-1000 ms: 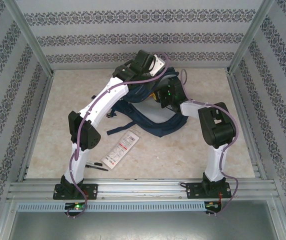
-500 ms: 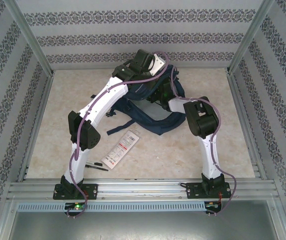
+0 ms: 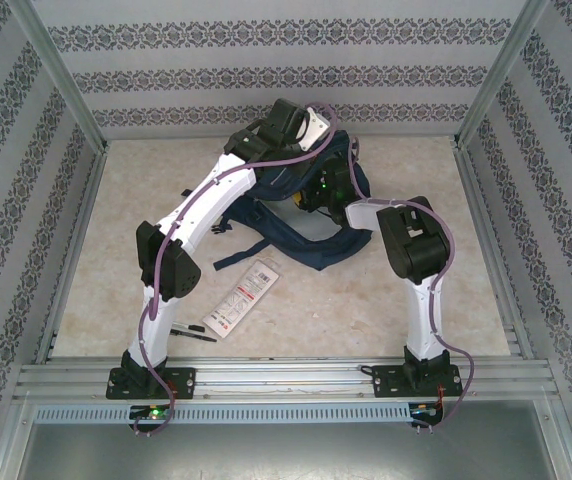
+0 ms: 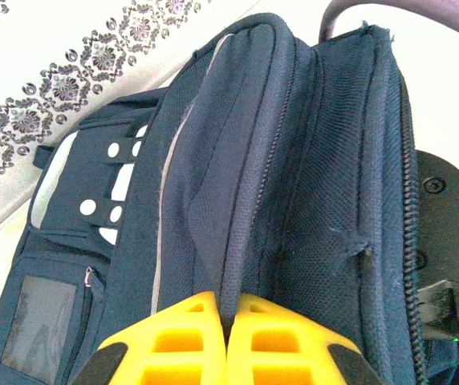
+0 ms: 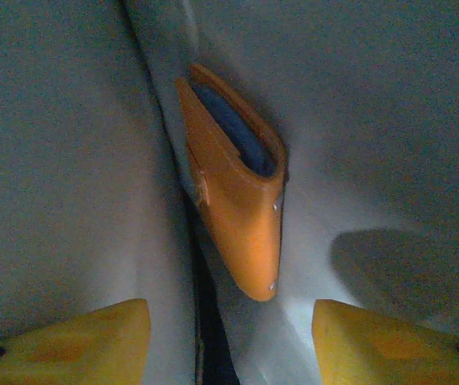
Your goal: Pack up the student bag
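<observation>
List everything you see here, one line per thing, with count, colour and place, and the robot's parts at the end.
student bag: one, navy blue with white patches, far middle of the table, main compartment unzipped
orange pouch: one, orange with a blue inside, within the bag against its grey lining
white packet: one, white with red print, flat on the table in front of the bag
dark slim item: one, black, maybe a pen, on the table near the left arm's base
table: one, beige marbled
left tool: one, yellow fingers, shut on a fabric edge of the bag's top
right tool: one, yellow fingers, open, inside the bag just short of the pouch
</observation>
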